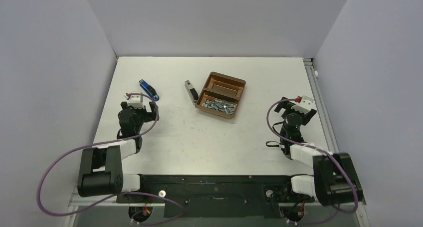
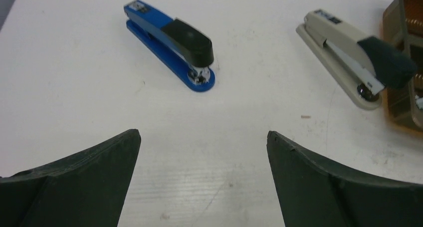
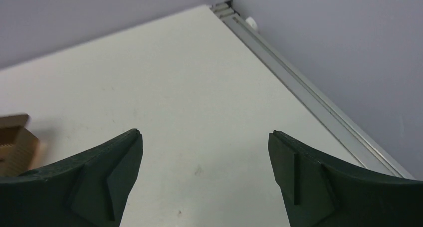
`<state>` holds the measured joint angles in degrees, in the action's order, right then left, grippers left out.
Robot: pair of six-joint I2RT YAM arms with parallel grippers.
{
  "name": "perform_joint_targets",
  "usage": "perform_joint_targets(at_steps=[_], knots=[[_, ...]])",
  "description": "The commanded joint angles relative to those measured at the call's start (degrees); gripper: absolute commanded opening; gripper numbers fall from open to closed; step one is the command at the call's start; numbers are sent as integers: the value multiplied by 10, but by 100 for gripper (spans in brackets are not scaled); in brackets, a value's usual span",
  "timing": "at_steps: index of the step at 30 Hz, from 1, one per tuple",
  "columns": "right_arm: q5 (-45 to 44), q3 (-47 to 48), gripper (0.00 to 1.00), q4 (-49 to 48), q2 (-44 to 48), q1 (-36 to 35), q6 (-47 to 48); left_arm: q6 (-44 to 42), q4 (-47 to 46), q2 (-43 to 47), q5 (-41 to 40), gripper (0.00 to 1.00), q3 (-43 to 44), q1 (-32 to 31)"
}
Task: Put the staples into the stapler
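Two staplers lie on the white table. A blue stapler (image 1: 149,91) (image 2: 169,45) with a black top lies at the far left. A grey stapler (image 1: 190,91) (image 2: 349,57) with a dark top lies against the left side of a brown tray (image 1: 239,90). The staples (image 1: 219,106) are a loose silver-grey pile in the tray's near part. My left gripper (image 1: 137,106) (image 2: 203,137) stands open just near of the blue stapler, with only bare table between its fingers. Over the table at the right, well clear of the tray, my right gripper (image 1: 298,107) (image 3: 204,134) is open and holds nothing.
The tray's edge (image 2: 399,102) shows at the right of the left wrist view, and a corner of the tray (image 3: 15,142) at the left of the right wrist view. A metal rail (image 1: 313,82) (image 3: 309,92) runs along the table's right edge. Grey walls enclose three sides.
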<state>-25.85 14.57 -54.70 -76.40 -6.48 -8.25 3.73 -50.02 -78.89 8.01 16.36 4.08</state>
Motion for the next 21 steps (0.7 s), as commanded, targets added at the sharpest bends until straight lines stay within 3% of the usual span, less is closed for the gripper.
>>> perform_joint_targets(at_steps=[1,4,9,14,21], knots=[[12,43,98,102,135,2,-71,-5,282,82,23,96,155,8],[43,110,98,225,159,11,-232,-14,445,115,22,96,233,8],[281,238,98,362,122,17,-237,0,587,180,24,96,299,8],[214,364,98,496,58,-117,-146,43,645,205,24,96,347,7],[123,522,94,570,-94,-282,-74,38,770,121,1,96,466,9]])
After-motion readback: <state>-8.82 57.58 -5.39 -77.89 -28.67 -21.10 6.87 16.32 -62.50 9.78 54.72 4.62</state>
